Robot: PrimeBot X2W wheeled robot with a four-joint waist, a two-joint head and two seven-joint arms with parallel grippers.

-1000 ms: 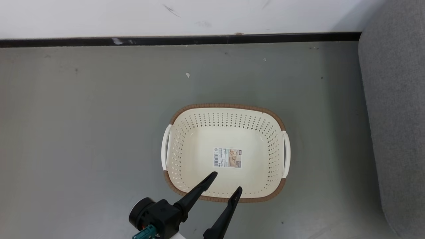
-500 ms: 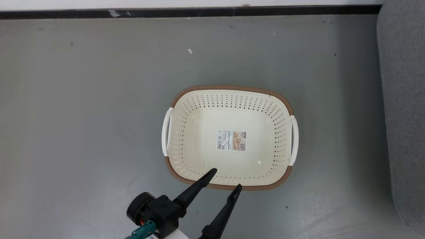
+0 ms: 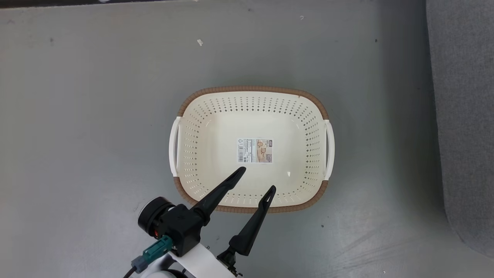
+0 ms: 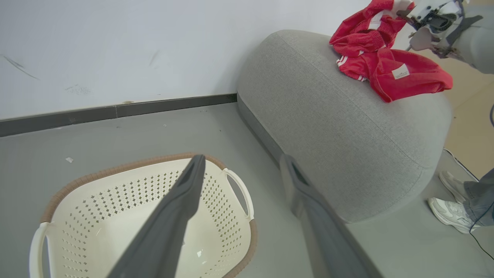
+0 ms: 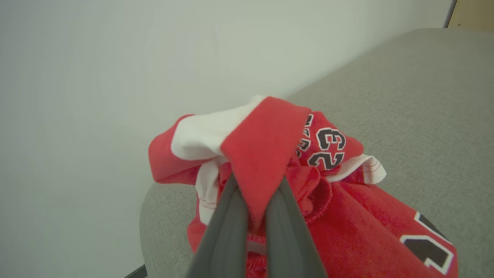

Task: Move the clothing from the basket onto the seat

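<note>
The cream basket (image 3: 181,146) with its brown rim stands on the floor, holding just a paper label (image 3: 254,150). My left gripper (image 3: 256,179) hangs open over its near rim with nothing between its fingers; the left wrist view shows the basket (image 4: 77,216) below the left gripper (image 4: 242,158). Red clothing (image 4: 386,65) with white stripes lies bunched on top of the grey seat (image 4: 328,127). My right gripper (image 5: 258,193) is shut on a red fold of the clothing (image 5: 266,146), which bears dark numbers; the right gripper (image 4: 405,13) is also at the top right of the left wrist view.
The seat (image 3: 463,116) runs along the right edge of the head view, with grey floor (image 3: 96,116) around the basket. A wall with a dark skirting (image 4: 115,112) stands behind. A person's white shoes (image 4: 449,210) and trouser leg are beside the seat's far end.
The head camera has tilted down, so the wall and skirting have slid out of the top. My left gripper stays open and now reaches slightly further over the basket.
</note>
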